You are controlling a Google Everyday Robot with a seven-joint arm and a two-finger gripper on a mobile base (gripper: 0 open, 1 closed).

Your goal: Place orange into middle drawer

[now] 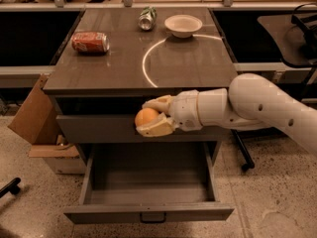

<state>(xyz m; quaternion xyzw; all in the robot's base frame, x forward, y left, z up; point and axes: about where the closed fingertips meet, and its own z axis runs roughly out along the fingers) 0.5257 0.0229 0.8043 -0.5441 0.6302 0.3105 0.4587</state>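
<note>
My gripper [148, 117] reaches in from the right and is shut on the orange [145, 117], a round orange fruit held between two cream fingers [157, 103]. It hangs in front of the closed upper drawer front [94, 128], just below the table's front edge. The middle drawer [148, 213] is pulled open beneath it, its grey inside bare, with a small dark handle at the front centre. The orange is above the drawer's back part.
On the dark tabletop [114, 63] lie a red soda can [90, 41] at the left, a crushed silver can [146, 19] and a white bowl [183, 25] at the back. A cardboard box [34, 118] stands left of the cabinet. My white arm [267, 108] spans the right side.
</note>
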